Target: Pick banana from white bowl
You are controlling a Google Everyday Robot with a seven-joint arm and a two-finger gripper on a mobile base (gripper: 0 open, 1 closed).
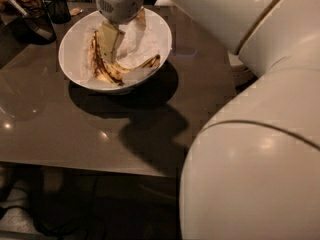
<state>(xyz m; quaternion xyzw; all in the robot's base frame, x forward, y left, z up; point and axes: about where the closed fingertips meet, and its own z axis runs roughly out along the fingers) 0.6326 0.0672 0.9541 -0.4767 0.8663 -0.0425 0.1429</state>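
Item: small bunch of overripe yellow, brown-blotched banana (107, 74), held in large round glossy white bowl (64, 59), with gripper (111, 48) positioned over it.
Detail: the bowl is placed at the far left of a dark, glossy brown table (75, 129) and is lined with crumpled white paper (141, 38). The banana is laid inside the bowl, curved along the left wall and the near wall, with one end turned up toward the right rim. The gripper, with its pale grey housing, is set above the far side of the bowl and is extended down into it, onto the left part of the banana; whether it is released or clenched cannot be told. A dark cup (59, 6) is seen at the far left corner. The right half of the view is filled by the large cream-white robot arm (260, 134).
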